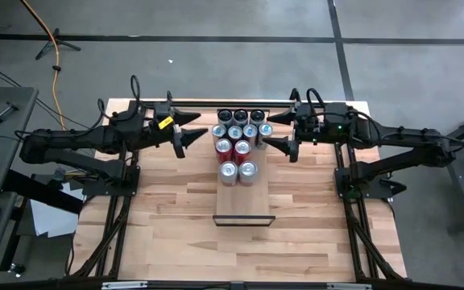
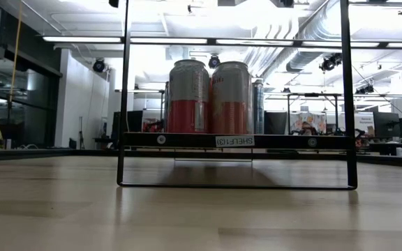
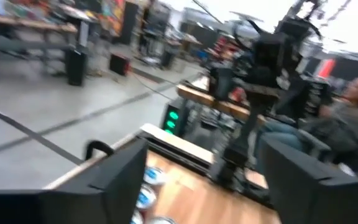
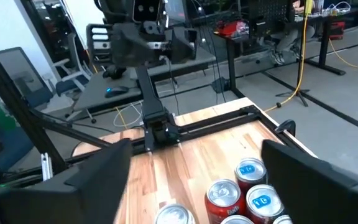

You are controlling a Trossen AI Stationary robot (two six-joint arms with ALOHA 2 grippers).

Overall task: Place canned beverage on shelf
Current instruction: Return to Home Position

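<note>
Several red-and-silver beverage cans stand upright on the far part of the shelf, a pale plank with a dark frame in the middle of the table. The low view shows two cans in front on the shelf's plank. My left gripper hovers open just left of the cans, and my right gripper hovers open just right of them. Both point level toward the cans and hold nothing. The right wrist view shows can tops below its open fingers.
The shelf's near half is bare wood. The wooden tabletop around the shelf carries nothing else. Dark frame rails run along both table sides. A seated person shows in the room beyond the table.
</note>
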